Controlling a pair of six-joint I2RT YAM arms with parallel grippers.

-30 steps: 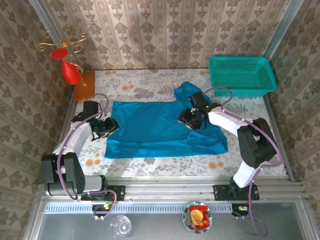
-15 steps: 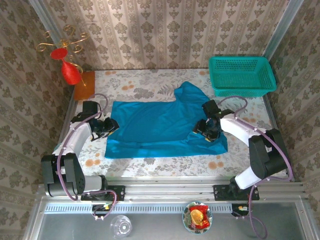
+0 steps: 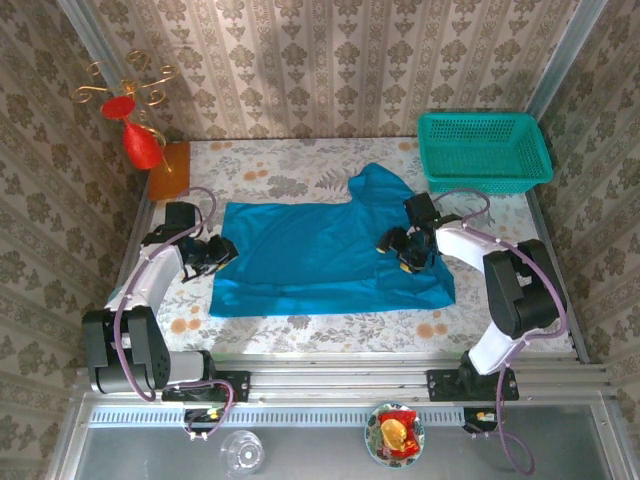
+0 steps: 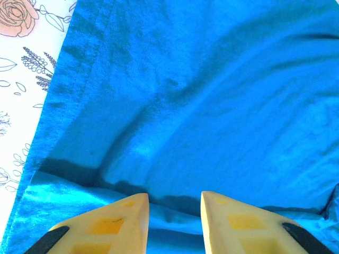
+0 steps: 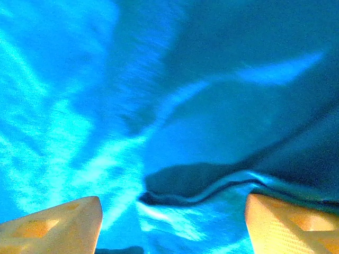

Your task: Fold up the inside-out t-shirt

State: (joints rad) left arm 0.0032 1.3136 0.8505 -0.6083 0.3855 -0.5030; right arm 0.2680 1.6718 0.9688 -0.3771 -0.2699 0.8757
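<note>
The inside-out t-shirt [image 3: 310, 255] lies spread flat on the flowered table, bright blue, with one sleeve poking toward the back. At its left edge is my left gripper [image 3: 220, 250]. In the left wrist view its jaws [image 4: 175, 197] stand a little apart, hovering above a raised fold along the hem of the t-shirt [image 4: 201, 95]. My right gripper [image 3: 395, 245] hovers over the shirt's right part. Seen from the right wrist, this gripper [image 5: 173, 197] is wide open and empty, with a loose hem edge of the t-shirt [image 5: 212, 106] lying below the gap.
A teal mesh basket [image 3: 485, 150] stands at the back right corner. An orange block [image 3: 168, 172] and a red ornament [image 3: 140, 140] sit at the back left. Walls close in on three sides. The metal rail [image 3: 340, 378] runs along the near edge.
My right gripper swung right and nearer over the shirt, then came back a little, its jaws widening throughout. The left gripper and the shirt's outline stayed put.
</note>
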